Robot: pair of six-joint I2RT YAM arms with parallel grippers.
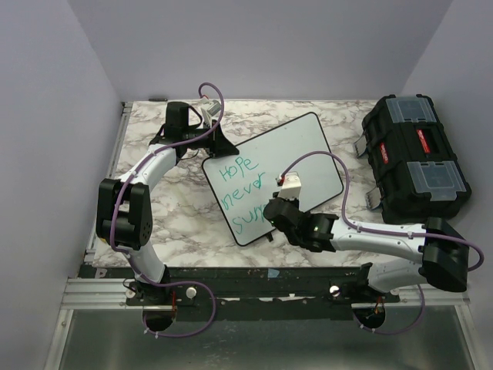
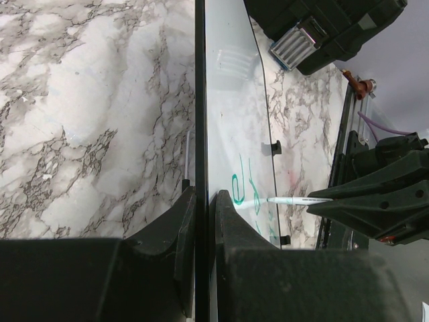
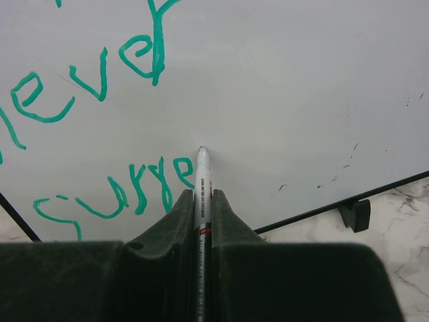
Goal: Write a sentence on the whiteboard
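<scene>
The whiteboard [image 1: 308, 150] lies tilted on the marble table, its black frame edge [image 2: 200, 100] clamped between the fingers of my left gripper [image 2: 201, 196] at the board's far left corner [image 1: 218, 146]. My right gripper [image 3: 202, 196] is shut on a white marker [image 3: 202, 176] whose tip touches the board just right of the last green letters. The sentence [image 1: 243, 193] reads "Hope never surre" in three stacked lines; "surre" [image 3: 120, 194] sits left of the tip. In the top view the right gripper [image 1: 276, 212] hovers over the board's near edge.
A black toolbox [image 1: 416, 158] with clear lid compartments stands at the right of the table, and shows at the top of the left wrist view [image 2: 322, 27]. A board foot [image 3: 355, 215] juts out near the marker. Grey walls enclose the table.
</scene>
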